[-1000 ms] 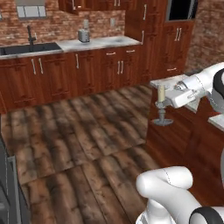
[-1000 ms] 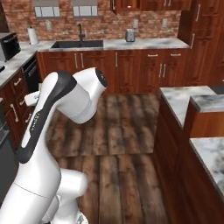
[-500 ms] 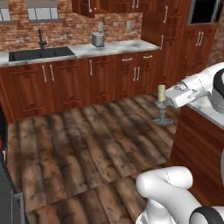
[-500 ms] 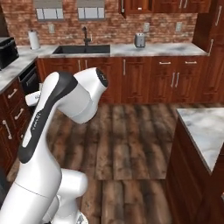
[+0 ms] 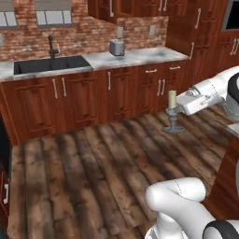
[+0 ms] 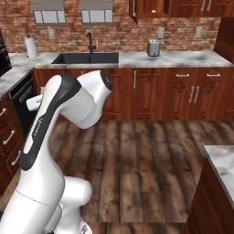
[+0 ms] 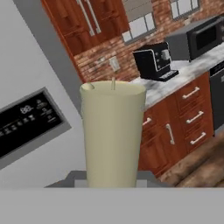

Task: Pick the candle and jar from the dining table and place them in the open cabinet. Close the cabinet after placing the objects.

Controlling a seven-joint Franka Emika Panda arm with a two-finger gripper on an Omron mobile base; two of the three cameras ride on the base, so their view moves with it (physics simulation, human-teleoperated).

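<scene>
I count one candle, clamped upright in my gripper; one toaster on the worktop. My hand view alone adds one coffee machine and one microwave.

Candle upright, close to lens, wick at top. Behind: black coffee machine on marble counter, microwave alongside, brick wall, wooden drawers below.
</scene>
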